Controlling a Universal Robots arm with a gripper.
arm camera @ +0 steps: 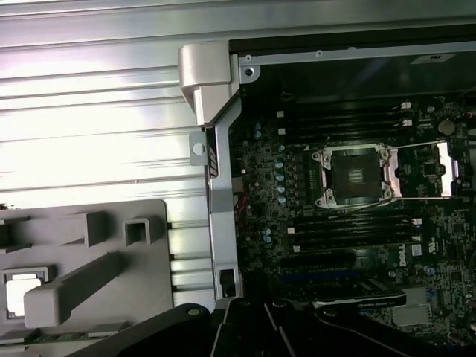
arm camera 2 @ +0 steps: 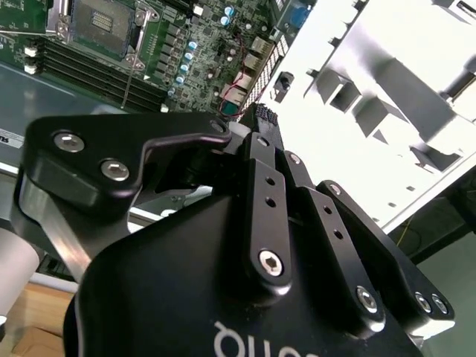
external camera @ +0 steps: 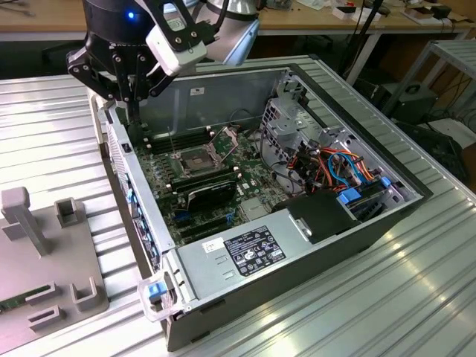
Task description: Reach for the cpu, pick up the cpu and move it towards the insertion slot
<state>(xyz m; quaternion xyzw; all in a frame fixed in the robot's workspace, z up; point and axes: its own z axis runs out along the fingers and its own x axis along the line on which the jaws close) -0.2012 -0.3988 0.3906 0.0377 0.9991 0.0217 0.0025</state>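
cpu (arm camera: 22, 292) in grey fixture (arm camera: 97, 223) pocket (untouched); gripper (external camera: 134, 115) over case (external camera: 223, 97) corner, fingers (arm camera 2: 260, 160) clenched, empty.

Under me lies a ribbed silver metal table (external camera: 401, 297), brightly lit. Behind it run wooden desks (external camera: 44, 26) with dark cables (external camera: 370, 33) hanging, and a grey metal rack (external camera: 455, 56) at the exterior view's right.

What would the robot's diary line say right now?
gripper: above the case corner | cpu: lying in grey tray beside case, not picked up | insertion slot: no chip inside
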